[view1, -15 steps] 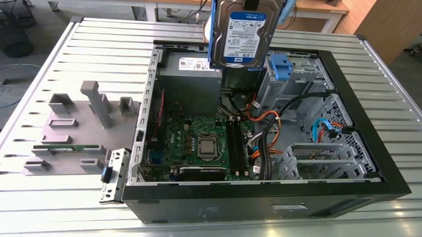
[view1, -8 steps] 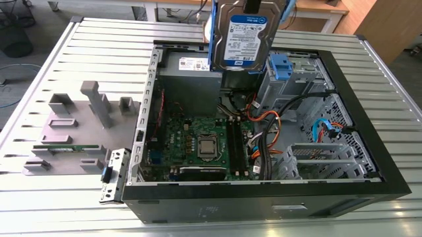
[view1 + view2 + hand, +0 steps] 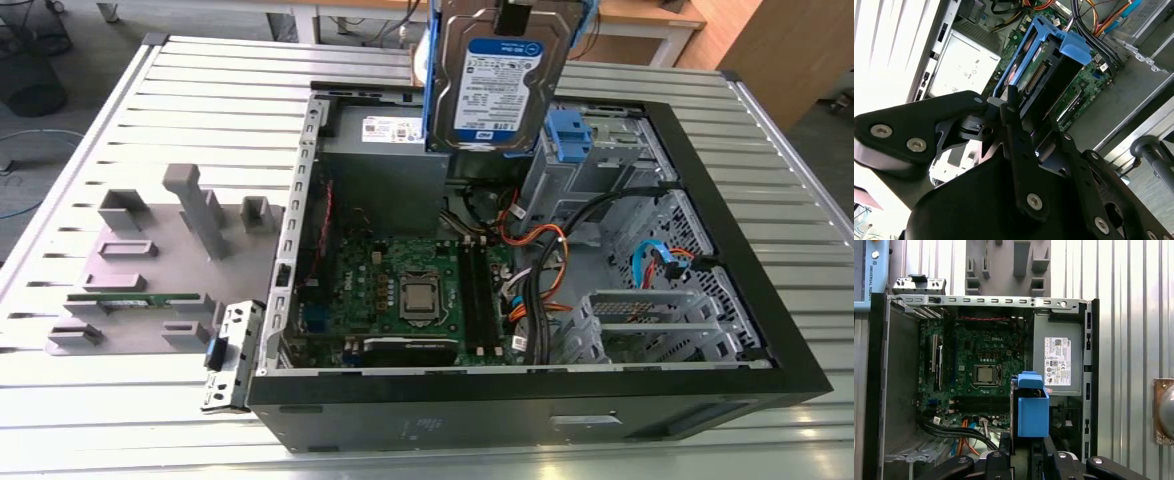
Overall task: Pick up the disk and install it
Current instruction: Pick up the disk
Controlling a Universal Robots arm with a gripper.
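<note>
- The gripper [image 3: 1016, 110] points downward over the open computer case [image 3: 534, 420], which lies on its side on a slatted metal table [image 3: 214, 110].
- Its black fingers [image 3: 939, 117] are clamped on the upper end of the disk [image 3: 501, 80]; in both wrist views the drive sits squarely between them.
- The disk hangs upright in the air, blue handle end uppermost and printed label facing the exterior view. Blue rails run down both long edges.
- In the first wrist view the drive appears edge-on, above the strip between the motherboard [image 3: 979, 365] and the power supply [image 3: 1056, 365].
- In the exterior view its lower edge stands in front of the power supply. Just to the exterior view's right is a separate blue bracket [image 3: 567, 130] on the metal drive cage.
- Whether the lower end touches anything in the case cannot be told.
- A grey parts fixture [image 3: 160, 250] lies on the table at the exterior view's left, well apart from the disk.
</note>
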